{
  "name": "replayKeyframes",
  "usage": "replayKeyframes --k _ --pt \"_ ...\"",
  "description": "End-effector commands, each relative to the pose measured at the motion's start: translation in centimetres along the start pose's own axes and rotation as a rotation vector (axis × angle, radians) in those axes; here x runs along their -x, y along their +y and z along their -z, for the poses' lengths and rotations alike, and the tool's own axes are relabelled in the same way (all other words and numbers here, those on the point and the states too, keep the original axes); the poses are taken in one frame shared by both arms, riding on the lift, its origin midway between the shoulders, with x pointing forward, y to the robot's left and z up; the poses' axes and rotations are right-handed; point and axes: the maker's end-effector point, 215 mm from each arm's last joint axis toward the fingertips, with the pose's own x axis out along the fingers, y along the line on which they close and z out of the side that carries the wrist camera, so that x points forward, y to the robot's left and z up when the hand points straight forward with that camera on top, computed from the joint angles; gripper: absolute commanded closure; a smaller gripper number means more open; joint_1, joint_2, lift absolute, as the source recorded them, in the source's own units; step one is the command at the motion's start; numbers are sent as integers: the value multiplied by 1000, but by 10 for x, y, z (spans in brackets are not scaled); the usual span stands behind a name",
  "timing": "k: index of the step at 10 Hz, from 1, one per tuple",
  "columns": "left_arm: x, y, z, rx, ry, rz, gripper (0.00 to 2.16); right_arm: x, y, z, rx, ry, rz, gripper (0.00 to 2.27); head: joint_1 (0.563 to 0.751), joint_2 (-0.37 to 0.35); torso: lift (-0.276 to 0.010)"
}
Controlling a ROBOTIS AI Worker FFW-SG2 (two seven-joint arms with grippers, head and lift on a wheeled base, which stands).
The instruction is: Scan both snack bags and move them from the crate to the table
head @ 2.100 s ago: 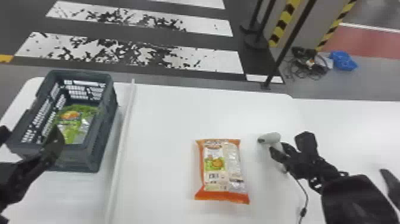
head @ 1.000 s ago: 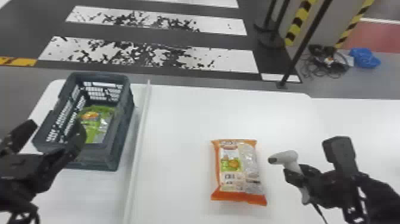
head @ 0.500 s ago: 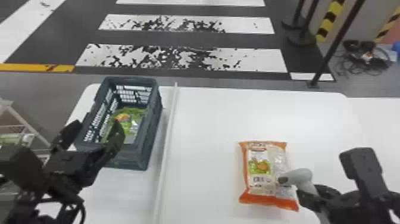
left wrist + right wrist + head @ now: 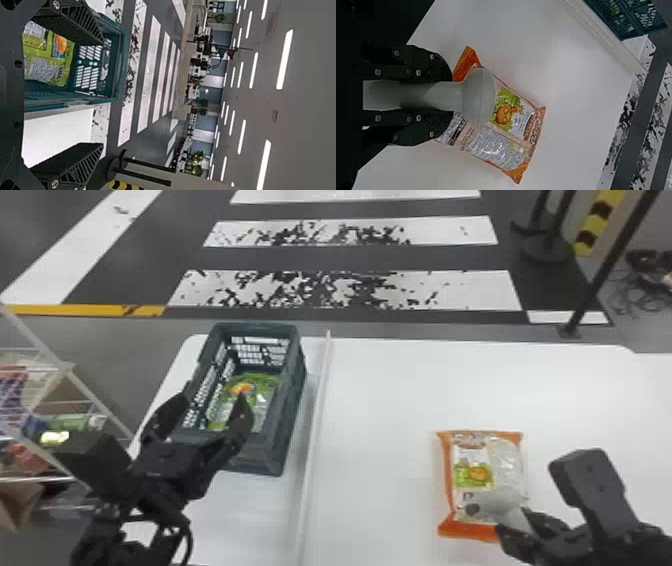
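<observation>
My left gripper (image 4: pixel 207 415) stands open over the near end of the dark crate (image 4: pixel 292 390), nothing between its fingers; a green snack bag (image 4: pixel 267 397) lies in the crate. In the left wrist view the left gripper (image 4: pixel 101 95) has its fingers wide apart, the green bag (image 4: pixel 47 55) beyond them. At the right, my right gripper (image 4: pixel 522 522) is shut on the grey-white scanner (image 4: pixel 495 500), whose head overlaps the orange snack bag (image 4: pixel 447 470) lying on the table. The right wrist view shows the right gripper (image 4: pixel 445 95) clamping the scanner (image 4: pixel 478 95) above the orange bag (image 4: pixel 516 138).
A thin white strip (image 4: pixel 315 430) runs along the white table (image 4: pixel 390 400) between crate and orange bag. Wire shelving (image 4: pixel 95 400) with goods stands left of the table. Black posts (image 4: pixel 600 260) rise beyond the table's far right edge.
The head view has swung left. The left gripper has come further into view by the crate, and the right gripper has brought the scanner from beside the orange bag to over its near part.
</observation>
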Motion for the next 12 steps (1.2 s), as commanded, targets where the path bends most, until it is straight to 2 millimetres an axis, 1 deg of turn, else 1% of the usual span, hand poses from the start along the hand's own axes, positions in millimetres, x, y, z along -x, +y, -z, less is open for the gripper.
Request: replayKeyframes --k 1,4,7,10,11,12 --pt "0 0 0 -1 -1 1 90 -6 6 -4 19 4 -1 2246 695 134 -37" --pt "0 -1 1 -2 3 2 90 -12 3 -6 27 13 11 2246 695 147 -37" --pt "2 -3 1 -4 4 7 90 -15 3 -13 38 16 23 2246 695 146 -37" --pt "3 -3 0 -6 4 8 90 -20 4 -11 43 27 27 2246 695 148 -37" --pt "4 -3 1 -6 6 8 90 -17 -5 -15 39 17 48 2246 695 148 -37" --pt "4 -3 0 -6 4 8 90 -13 -22 -16 21 8 83 2246 695 146 -37"
